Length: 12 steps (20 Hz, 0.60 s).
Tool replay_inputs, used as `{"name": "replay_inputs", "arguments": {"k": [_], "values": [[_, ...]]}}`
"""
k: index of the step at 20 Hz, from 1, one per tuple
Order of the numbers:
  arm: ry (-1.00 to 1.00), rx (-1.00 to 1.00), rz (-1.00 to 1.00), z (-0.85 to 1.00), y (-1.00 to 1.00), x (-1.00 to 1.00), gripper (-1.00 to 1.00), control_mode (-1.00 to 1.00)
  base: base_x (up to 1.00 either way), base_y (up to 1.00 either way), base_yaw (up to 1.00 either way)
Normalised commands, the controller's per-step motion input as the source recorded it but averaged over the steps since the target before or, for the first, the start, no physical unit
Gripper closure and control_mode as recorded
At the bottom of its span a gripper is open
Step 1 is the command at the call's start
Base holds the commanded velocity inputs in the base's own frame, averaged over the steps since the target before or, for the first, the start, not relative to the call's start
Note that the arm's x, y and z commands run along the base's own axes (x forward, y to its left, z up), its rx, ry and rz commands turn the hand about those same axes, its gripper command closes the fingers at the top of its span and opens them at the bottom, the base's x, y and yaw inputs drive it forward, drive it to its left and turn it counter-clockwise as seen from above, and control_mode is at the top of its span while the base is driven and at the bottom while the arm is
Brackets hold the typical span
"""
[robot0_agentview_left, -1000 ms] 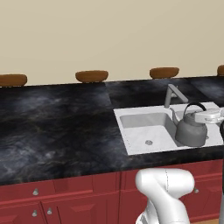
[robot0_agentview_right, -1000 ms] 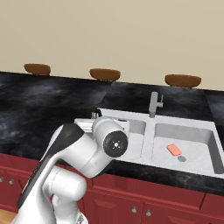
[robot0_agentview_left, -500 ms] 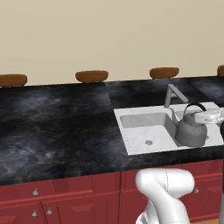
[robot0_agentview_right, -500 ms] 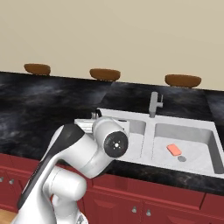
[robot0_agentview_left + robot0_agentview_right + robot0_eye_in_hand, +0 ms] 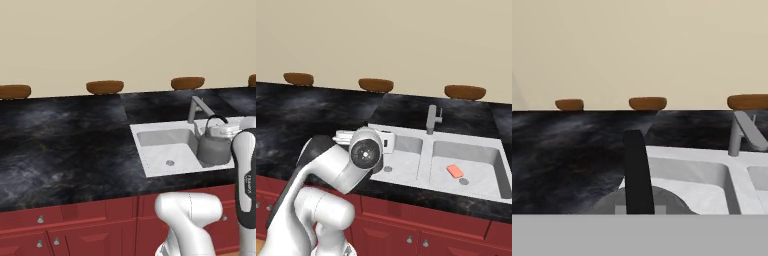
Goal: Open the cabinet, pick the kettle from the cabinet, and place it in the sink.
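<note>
The grey kettle (image 5: pixel 215 149) stands upright in the left basin of the white sink (image 5: pixel 146 161), close to the basin's right wall and just in front of the faucet (image 5: pixel 198 108). My gripper (image 5: pixel 226 126) reaches in from the right and is shut on the kettle's arched top handle. In the hand view the dark handle (image 5: pixel 637 172) rises straight ahead over the kettle's rounded grey top (image 5: pixel 672 205), with the gripper (image 5: pixel 638 208) at its base. My own arm hides the kettle in the right base view. The cabinet is out of view.
Brown stool backs stand behind the black counter (image 5: pixel 65 145). An orange sponge (image 5: pixel 455 171) lies in the sink's right basin (image 5: pixel 491 170). Red drawers and doors (image 5: pixel 75 230) run below the counter.
</note>
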Motion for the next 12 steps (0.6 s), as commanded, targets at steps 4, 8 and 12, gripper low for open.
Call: {"name": "replay_inputs", "arguments": {"k": [4, 8, 12], "values": [[-0.01, -0.02, -0.19, 0.0, 0.21, 0.15, 1.0, -1.0, 0.0, 0.0, 0.0], [-0.02, 0.0, -0.19, 0.0, 0.18, 0.16, 1.0, -1.0, 0.0, 0.0, 0.0], [-0.01, 0.0, -0.26, 0.0, 0.21, 0.18, 1.0, -1.0, 0.0, 0.0, 0.0]]}}
